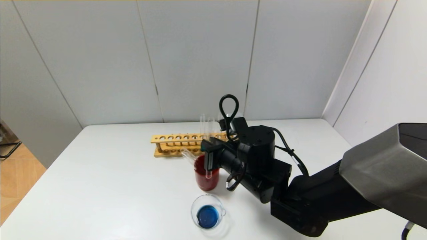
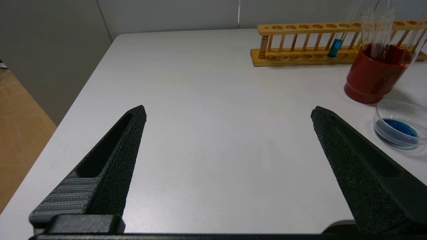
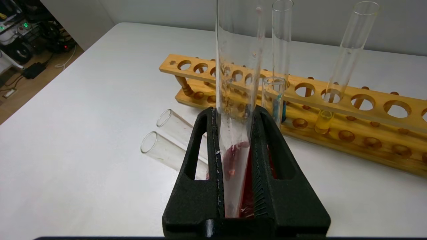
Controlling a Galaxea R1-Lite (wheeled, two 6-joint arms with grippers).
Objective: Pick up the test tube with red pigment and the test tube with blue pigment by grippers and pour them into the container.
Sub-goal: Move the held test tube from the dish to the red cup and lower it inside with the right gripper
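My right gripper [image 1: 208, 156] [image 3: 233, 115] is shut on a clear test tube [image 3: 237, 66] and holds it upright, with its lower end [image 1: 208, 171] in front of the dark-red cup [image 1: 206, 181]. The tube looks empty, with droplets on its wall; the cup's red shows through it. The glass beaker [image 1: 196, 203] [image 2: 400, 106] stands in front of the cup and holds blue liquid. No tube with red-orange or bright blue liquid shows. My left gripper [image 2: 228, 113] is open and empty, low over bare table to the left, out of the head view.
The wooden rack [image 1: 173, 141] [image 3: 367, 133] stands behind the cup, with a teal-liquid tube [image 3: 282, 40] and a yellow-liquid tube [image 3: 350, 50]. Two empty tubes [image 3: 160, 150] lean out of the cup towards the left. The table's left edge [image 2: 96, 76] drops to the floor.
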